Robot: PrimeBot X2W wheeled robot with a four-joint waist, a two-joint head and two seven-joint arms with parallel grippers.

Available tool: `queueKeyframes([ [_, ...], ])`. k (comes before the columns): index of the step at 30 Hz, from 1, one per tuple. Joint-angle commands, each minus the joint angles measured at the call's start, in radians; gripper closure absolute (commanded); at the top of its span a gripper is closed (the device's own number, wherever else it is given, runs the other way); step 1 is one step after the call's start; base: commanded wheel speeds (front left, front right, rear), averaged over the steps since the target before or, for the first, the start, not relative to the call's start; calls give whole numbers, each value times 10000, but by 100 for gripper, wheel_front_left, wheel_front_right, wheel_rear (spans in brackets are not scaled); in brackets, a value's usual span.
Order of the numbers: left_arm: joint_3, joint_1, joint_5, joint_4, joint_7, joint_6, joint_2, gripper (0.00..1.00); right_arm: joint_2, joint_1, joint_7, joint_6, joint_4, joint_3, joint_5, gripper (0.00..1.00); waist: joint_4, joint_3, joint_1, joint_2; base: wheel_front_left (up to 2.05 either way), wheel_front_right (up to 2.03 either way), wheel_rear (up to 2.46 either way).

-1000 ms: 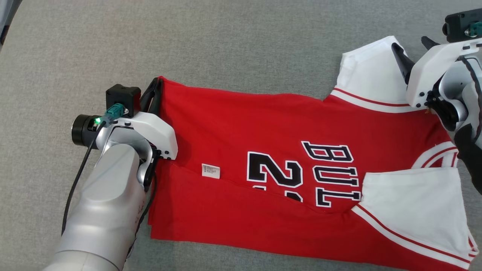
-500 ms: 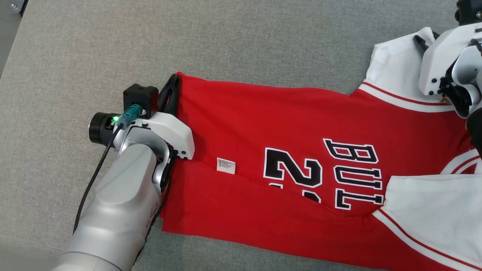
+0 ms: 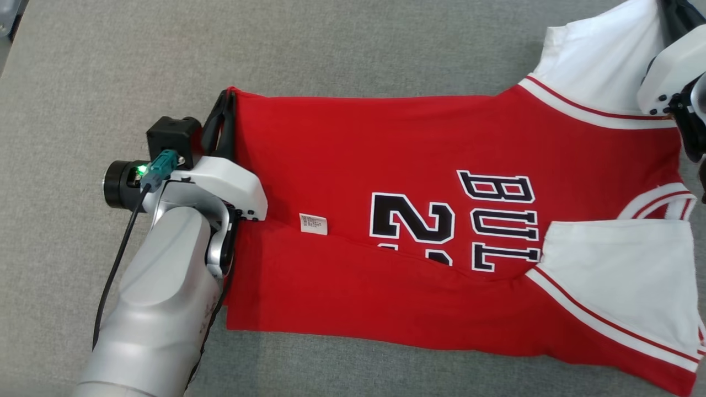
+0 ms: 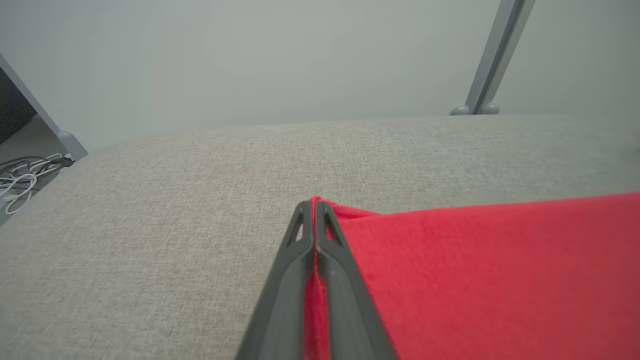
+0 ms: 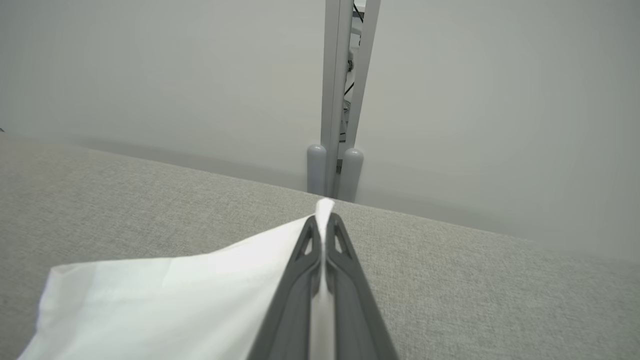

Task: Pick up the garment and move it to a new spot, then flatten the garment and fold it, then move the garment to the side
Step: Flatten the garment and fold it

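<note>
Cloth fills both pinches. The left gripper point(image 4: 314, 207) is clamped on the far hem corner of the garment point(image 3: 386, 138), with a sliver of red showing between its two dark fingers. The right gripper point(image 5: 324, 220) is clamped on the outer tip of the far sleeve point(image 3: 601, 55), and a tongue of white pokes out past its fingertips.

Between the two grips, the far long edge of the red jersey runs nearly straight across the grey table point(image 3: 110, 55), so it looks lightly tensioned. The rest of the body lies flat on the table. The near long side is already turned over onto the body, covering the lower part of the black number, and a small white label point(image 3: 313, 224) sits at that fold line. The near sleeve point(image 3: 618, 264) rests on top of the chest.

Judging by how it drapes, this is a thin, light knit that is limp and has no stiffness of its own. It should follow whichever corners are held and sag or bunch everywhere else. It is not fragile, but the smooth fabric could creep out of a shallow pinch, and the white sleeve tip looks the more marginal hold. Corners and hemmed edges, where the layers are doubled, are the sensible places to take it. Both ends would need to move together so the finished fold is not dragged open.
</note>
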Motion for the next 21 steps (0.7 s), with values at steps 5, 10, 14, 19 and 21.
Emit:
queueKeyframes([
  [5,461,504,346,-217,-37,-35,241,100,252,467,-452,-7,-197,-203,223,100,-421,-456,0,0,0,0,0],
  [10,936,1334,715,-327,-37,-225,476,100,326,1881,-552,-5,-1669,-288,595,100,-941,-1048,0,0,0,0,0],
  [14,1222,1930,949,-406,-36,-323,583,100,200,3240,-557,-5,-3115,-563,728,100,-1265,-1416,0,0,0,0,0],
  [19,1525,2779,1119,-288,-37,-427,630,100,335,5059,-552,-5,-4670,-1111,794,100,-1610,-1896,0,0,0,0,0],
  [21,1631,3076,1156,-182,-37,-475,627,100,466,5754,-552,-5,-5211,-1256,787,100,-1735,-2107,0,0,0,0,0],
])
